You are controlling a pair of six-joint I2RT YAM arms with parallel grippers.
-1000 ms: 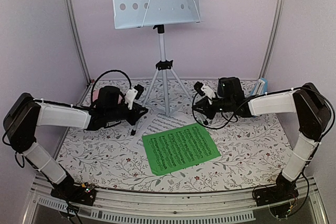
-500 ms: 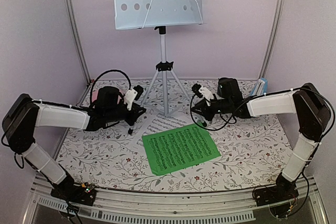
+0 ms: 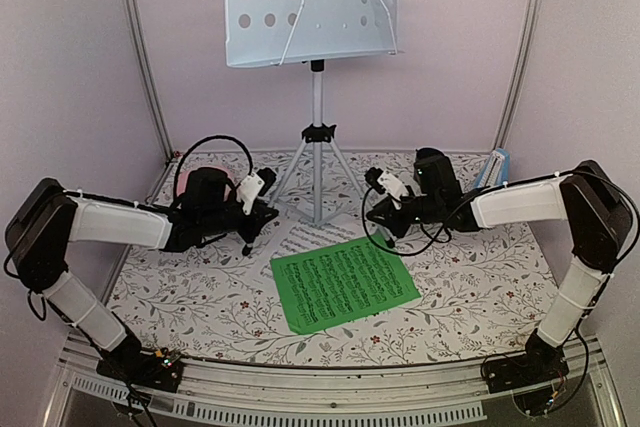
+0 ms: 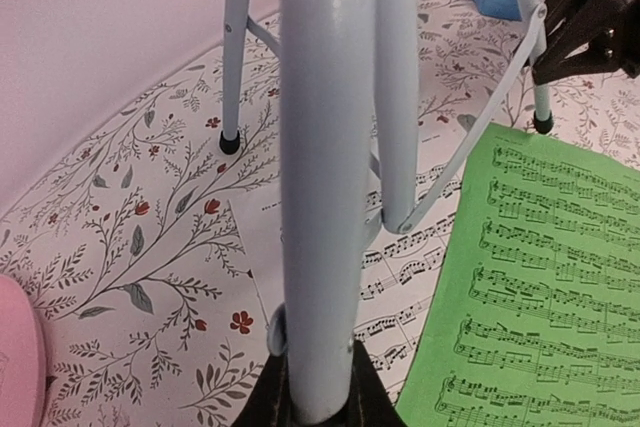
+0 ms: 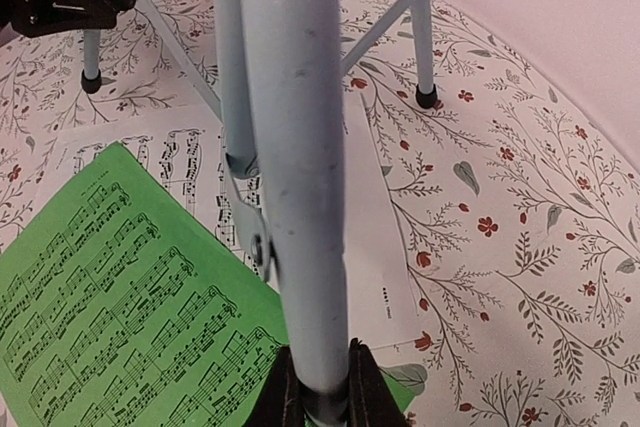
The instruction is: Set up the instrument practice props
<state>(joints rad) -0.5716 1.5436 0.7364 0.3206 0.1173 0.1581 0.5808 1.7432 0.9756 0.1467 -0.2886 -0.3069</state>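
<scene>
The left gripper [image 3: 258,215] and right gripper [image 3: 380,209] are each pinching, nearly closed, a leg of the music stand [image 3: 310,2], which is standing just behind the sheet-music pages [image 3: 345,282]. Uneven pulling is probably threatening to tip it.

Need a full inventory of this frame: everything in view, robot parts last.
music stand: 1, pale grey perforated desk on a silver tripod, back centre
green sheet-music page: 1, green, flat at table centre, overlapping the white page
white sheet-music page: at least 1, white, partly under the green page, beneath the tripod
metronome: 1, light blue, back right by the wall
pink plate: 1, pink, back left, mostly hidden behind the left arm
tablecloth: 1, white with floral print, covering the table
left gripper: 1, black, shut on one leg of the music stand
right gripper: 1, black, shut on another leg
</scene>
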